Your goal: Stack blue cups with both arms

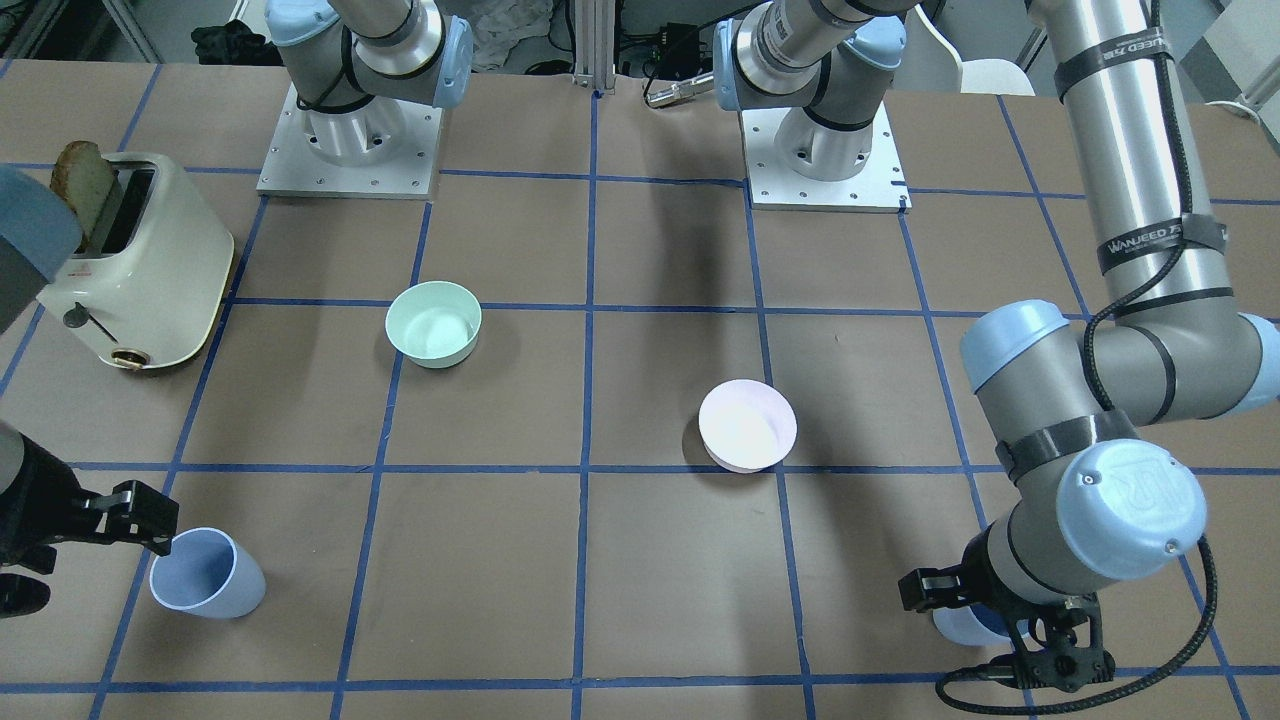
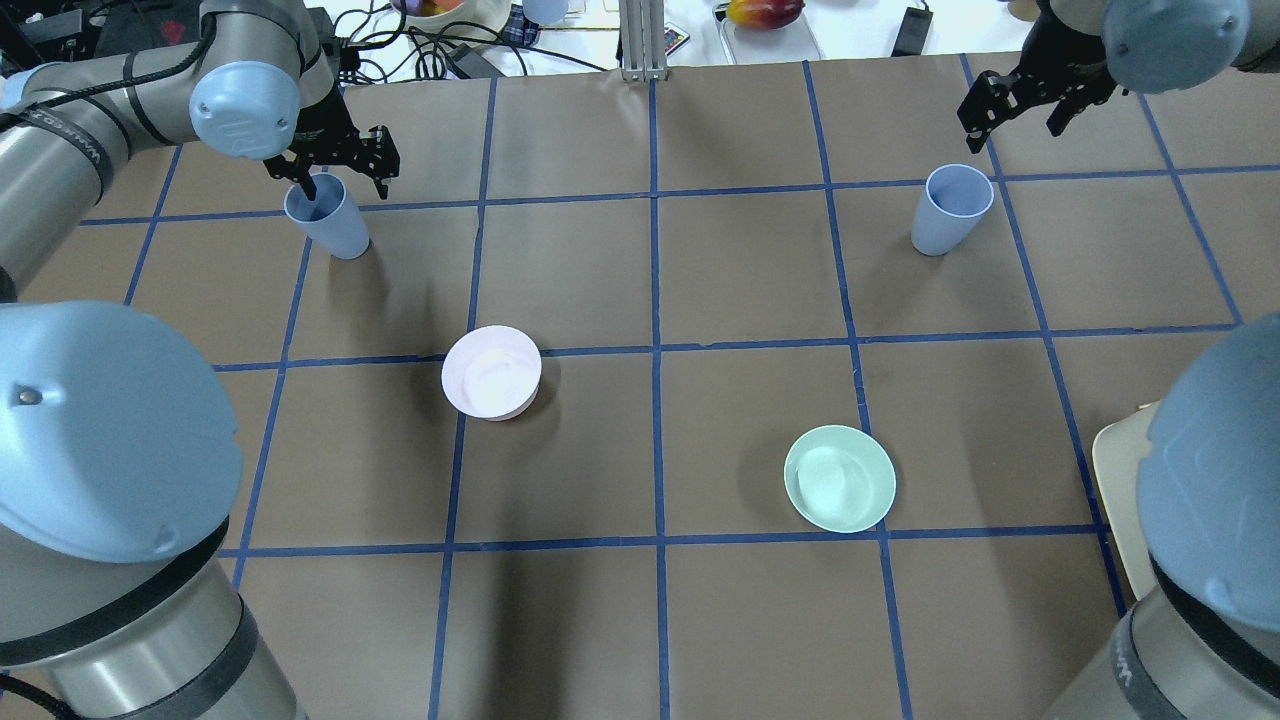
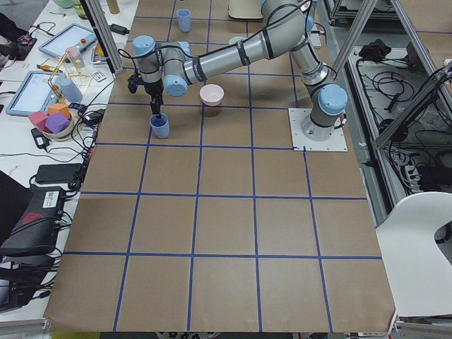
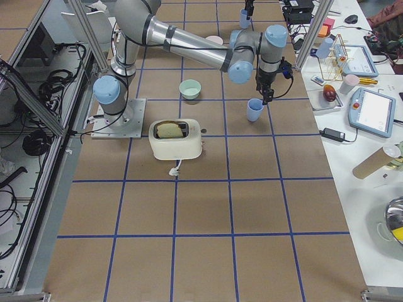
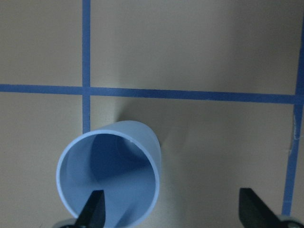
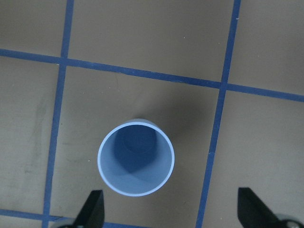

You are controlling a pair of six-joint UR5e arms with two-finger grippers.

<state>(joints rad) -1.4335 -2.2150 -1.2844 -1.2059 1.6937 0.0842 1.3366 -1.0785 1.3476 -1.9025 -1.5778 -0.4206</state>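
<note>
The brown gridded table (image 2: 760, 620) fills the overhead view. The left arm (image 2: 70, 130) reaches to the upper left of that frame, the right arm (image 2: 1170, 40) to the upper right. A cream toaster (image 1: 160, 270) with a slice of bread in its slot stands at the left edge of the front-facing view. The pink bowl (image 2: 491, 372) sits left of centre and the green bowl (image 2: 840, 478) lower right of centre, well apart.

Both cups stand upright – the left cup (image 2: 328, 218) in the upper left, the right cup (image 2: 950, 210) in the upper right.

The left gripper (image 2: 343, 185) is spread wide and grips nothing. One finger (image 5: 95, 211) is above the left cup's mouth, the other stands outside.

The right gripper (image 2: 1015, 115) is also spread wide and empty – it hovers above the right cup, which shows nearer one finger (image 6: 92, 211) in the wrist view.
</note>
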